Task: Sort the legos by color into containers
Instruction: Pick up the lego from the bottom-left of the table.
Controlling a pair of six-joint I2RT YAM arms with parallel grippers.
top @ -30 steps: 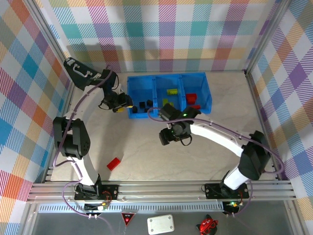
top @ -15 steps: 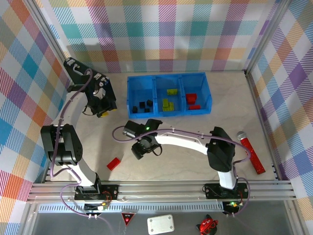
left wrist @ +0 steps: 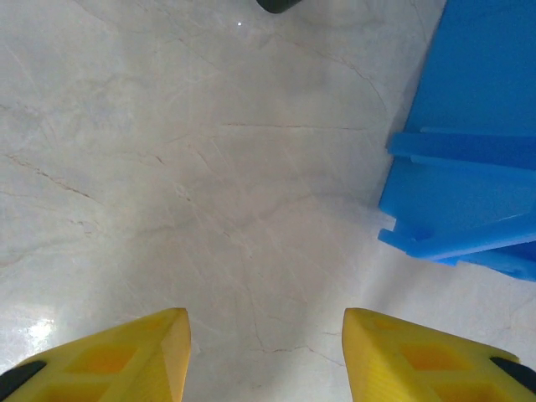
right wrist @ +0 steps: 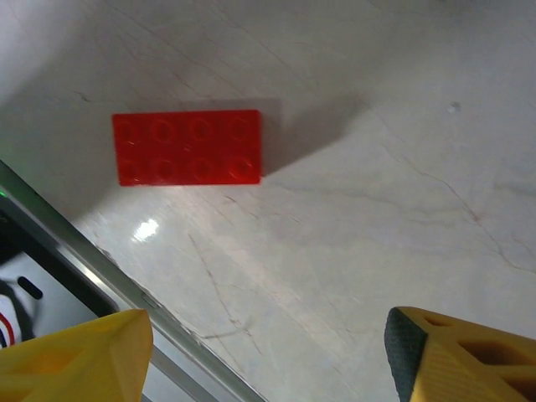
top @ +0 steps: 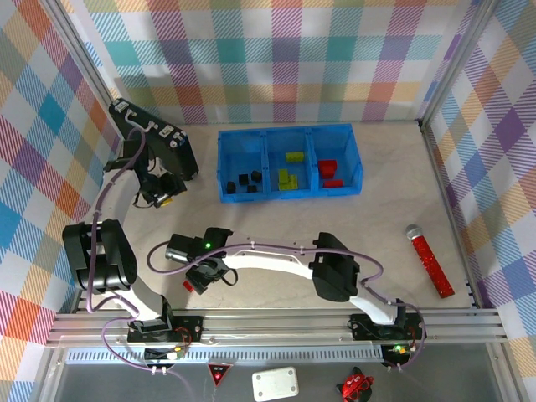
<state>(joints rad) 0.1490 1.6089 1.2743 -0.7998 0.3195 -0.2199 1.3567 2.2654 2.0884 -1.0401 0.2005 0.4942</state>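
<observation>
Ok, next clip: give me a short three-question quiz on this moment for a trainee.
1. True or false: the loose red brick is held by the right gripper.
2. In the top view, what colour are the bricks in the blue tray's left compartment? A red, B black, C lime green.
3. Fill in: the left gripper hangs open over the bare ____.
Key: 1 false; 2 B; 3 table.

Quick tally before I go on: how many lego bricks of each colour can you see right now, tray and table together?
Red studded plastic bricks: 3 (2 in the right compartment of the blue plastic tray, 1 loose on the table)
Lime green bricks: 3, middle compartment
Black bricks: about 4, left compartment; small and clustered, hard to separate
Total: about 10
</observation>
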